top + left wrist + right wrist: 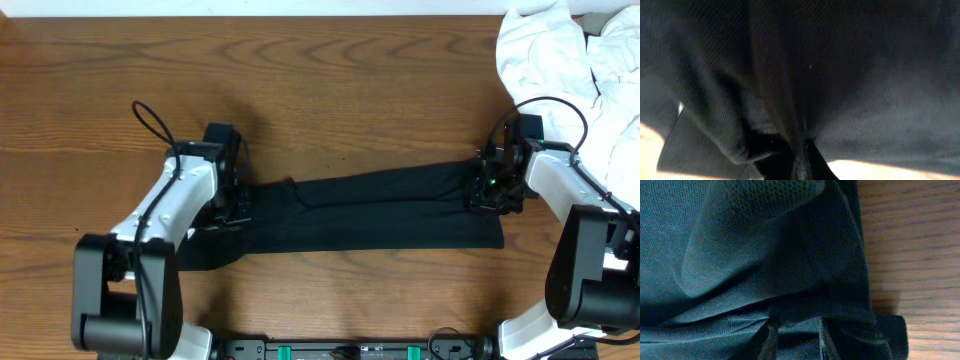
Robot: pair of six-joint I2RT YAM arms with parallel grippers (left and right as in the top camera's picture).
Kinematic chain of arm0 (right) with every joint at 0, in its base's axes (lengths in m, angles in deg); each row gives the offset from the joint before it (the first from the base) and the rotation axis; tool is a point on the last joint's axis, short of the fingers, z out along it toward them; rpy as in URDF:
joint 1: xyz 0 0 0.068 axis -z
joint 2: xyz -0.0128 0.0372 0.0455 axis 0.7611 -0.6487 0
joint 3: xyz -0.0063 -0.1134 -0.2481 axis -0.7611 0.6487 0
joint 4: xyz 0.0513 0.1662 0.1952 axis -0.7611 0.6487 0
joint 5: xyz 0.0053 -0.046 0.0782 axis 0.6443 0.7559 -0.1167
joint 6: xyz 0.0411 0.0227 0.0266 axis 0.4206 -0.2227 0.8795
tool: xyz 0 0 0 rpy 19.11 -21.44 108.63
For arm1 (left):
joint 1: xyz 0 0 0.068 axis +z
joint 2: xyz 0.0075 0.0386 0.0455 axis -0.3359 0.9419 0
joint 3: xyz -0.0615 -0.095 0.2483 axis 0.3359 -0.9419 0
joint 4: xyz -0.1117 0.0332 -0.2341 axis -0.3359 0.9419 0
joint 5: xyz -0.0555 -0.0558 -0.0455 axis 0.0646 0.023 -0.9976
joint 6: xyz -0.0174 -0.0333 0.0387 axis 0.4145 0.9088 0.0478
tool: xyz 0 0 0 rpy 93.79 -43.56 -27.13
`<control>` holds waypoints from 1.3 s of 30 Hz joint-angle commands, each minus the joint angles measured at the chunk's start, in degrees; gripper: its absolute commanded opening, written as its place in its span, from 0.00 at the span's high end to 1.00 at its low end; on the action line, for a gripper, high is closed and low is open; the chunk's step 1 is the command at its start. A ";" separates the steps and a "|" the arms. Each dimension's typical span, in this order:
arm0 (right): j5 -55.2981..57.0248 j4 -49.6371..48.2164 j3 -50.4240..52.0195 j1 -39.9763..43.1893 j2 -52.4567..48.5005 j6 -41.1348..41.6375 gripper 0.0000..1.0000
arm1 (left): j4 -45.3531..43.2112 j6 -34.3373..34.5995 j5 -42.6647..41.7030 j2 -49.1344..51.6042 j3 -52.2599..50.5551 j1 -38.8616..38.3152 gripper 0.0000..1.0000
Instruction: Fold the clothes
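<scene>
At opposite ends of one black garment (pixel 370 212), left gripper (pixel 236 204) clamps fabric and right gripper (pixel 490 190) is part open near one white heap (pixel 560 60).

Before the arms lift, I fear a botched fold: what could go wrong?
The left gripper is shut on a bunched ridge of the black garment, so layers may lift unevenly. The right gripper is still part open over a small fold near the edge; it could slip. The white clothes beside it might snag.
</scene>
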 commanded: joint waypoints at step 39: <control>1.03 5.09 -6.71 2.25 0.94 0.74 0.59 | 0.98 2.16 2.40 -1.44 -4.85 0.17 0.59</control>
